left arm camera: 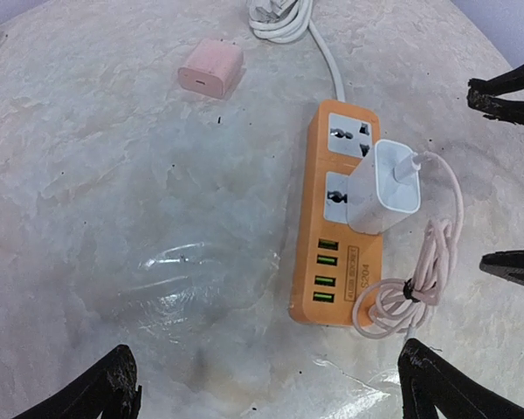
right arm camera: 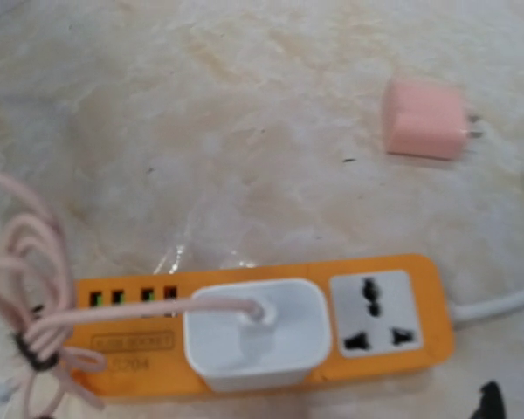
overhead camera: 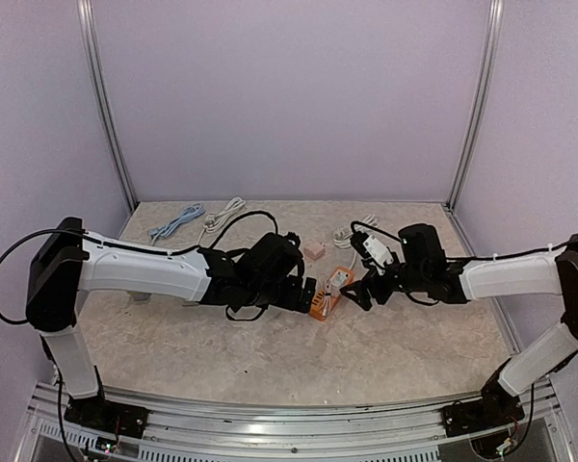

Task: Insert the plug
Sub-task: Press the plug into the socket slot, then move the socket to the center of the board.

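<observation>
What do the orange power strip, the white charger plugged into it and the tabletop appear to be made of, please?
The orange power strip: likely moulded plastic, smooth with a mild sheen and uniform colour. The white charger: probably glossy hard plastic, with rounded, reflective edges. The tabletop: looks like a marble-patterned surface, veined beige; whether stone or laminate is unclear.

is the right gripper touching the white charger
Apart. Left wrist view shows the right gripper open, its fingers clear of the white charger on both sides.
</observation>
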You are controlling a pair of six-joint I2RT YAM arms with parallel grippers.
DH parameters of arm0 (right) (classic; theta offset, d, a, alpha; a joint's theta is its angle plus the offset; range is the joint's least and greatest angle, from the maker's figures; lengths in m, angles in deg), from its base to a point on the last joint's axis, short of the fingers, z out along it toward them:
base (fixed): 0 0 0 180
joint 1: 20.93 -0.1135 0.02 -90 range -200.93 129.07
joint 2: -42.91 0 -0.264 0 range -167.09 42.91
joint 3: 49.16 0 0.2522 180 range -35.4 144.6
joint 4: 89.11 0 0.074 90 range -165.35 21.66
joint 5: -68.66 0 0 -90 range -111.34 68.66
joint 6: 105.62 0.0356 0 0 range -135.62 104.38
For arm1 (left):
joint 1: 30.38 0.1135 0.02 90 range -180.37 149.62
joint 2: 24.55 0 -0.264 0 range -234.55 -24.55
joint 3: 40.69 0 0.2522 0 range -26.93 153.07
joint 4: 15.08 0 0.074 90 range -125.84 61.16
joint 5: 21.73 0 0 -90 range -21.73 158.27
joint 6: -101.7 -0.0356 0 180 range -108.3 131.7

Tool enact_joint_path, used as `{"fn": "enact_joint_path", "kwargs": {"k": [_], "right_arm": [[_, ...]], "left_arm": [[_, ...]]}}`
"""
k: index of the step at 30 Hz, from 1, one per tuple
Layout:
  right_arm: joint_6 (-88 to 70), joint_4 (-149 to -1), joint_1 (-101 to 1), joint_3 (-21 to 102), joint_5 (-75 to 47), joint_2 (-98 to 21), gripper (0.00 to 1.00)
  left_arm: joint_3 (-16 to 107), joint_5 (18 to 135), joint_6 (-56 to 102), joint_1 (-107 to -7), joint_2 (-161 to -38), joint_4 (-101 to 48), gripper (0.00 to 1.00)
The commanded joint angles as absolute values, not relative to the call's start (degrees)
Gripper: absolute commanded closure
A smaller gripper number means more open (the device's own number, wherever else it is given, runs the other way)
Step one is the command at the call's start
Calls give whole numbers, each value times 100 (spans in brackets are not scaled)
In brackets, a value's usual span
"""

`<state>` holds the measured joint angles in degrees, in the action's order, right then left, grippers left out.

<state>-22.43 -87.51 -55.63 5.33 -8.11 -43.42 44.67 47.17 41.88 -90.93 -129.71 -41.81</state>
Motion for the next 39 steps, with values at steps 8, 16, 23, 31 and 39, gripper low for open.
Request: {"fn": "enact_joint_path", "kwargs": {"k": [8, 16, 23, 31, 39], "right_arm": [[-1790, -7571, -5523, -102, -1804, -2139, 0], [-1764, -7357, -5417, -113, -2228, -1688, 0], [-1838, -7392, -5387, -104, -2336, -1614, 0], [-1823, -7498, -5380, -92, -2390, -1682, 0], [-1627, -7798, -5276, 301, -2991, -2101, 0]], "left_arm": [[5153, 5544, 3289, -9206, -13740, -3292, 1], [6191, 5071, 3457, -9231, -14594, -4400, 1], [6273, 5059, 3528, -9144, -15081, -4460, 1], [6252, 5219, 3420, -9102, -15340, -4279, 5], [5970, 5416, 3403, -9049, -15391, -4054, 26]]}}
